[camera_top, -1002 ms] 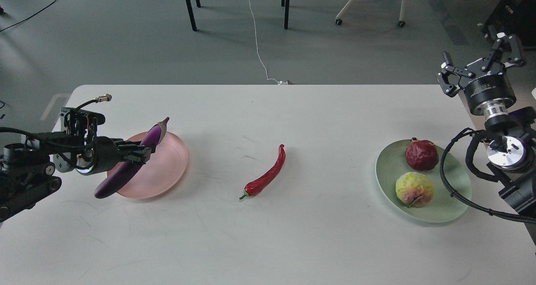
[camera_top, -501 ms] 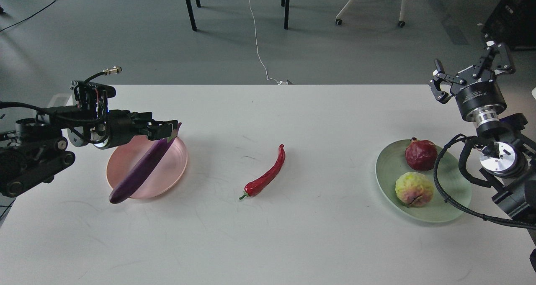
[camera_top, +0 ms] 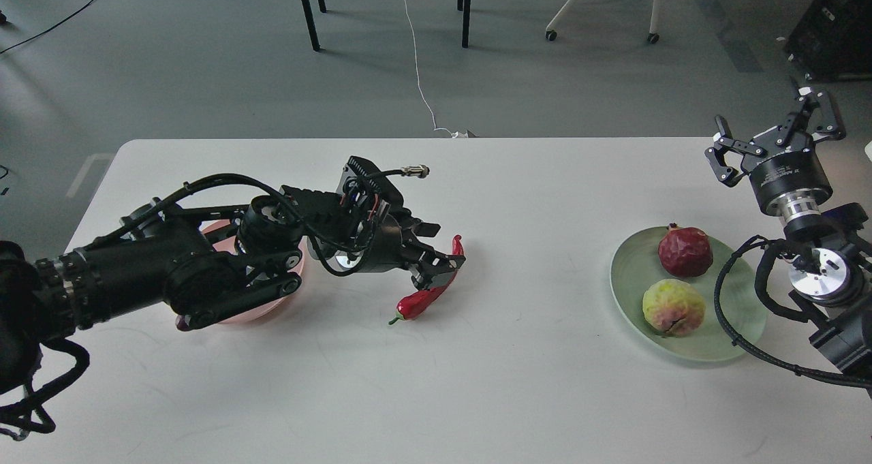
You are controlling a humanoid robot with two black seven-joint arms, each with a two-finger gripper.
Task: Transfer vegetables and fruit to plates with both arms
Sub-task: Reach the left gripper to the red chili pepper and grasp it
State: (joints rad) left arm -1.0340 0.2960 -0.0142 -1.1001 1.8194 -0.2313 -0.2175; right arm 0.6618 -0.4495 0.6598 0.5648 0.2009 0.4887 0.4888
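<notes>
Step in hand: chili pickup. Left gripper (camera_top: 446,263) sits spread over the middle of the red chili (camera_top: 417,302), which lies on the table (camera_top: 436,396), not pinched yet. Next: close on it, carry to the pink plate (camera_top: 267,308). Both fruit sit on the green plate (camera_top: 630,273). Right gripper (camera_top: 776,140) hangs spread, empty.
</notes>
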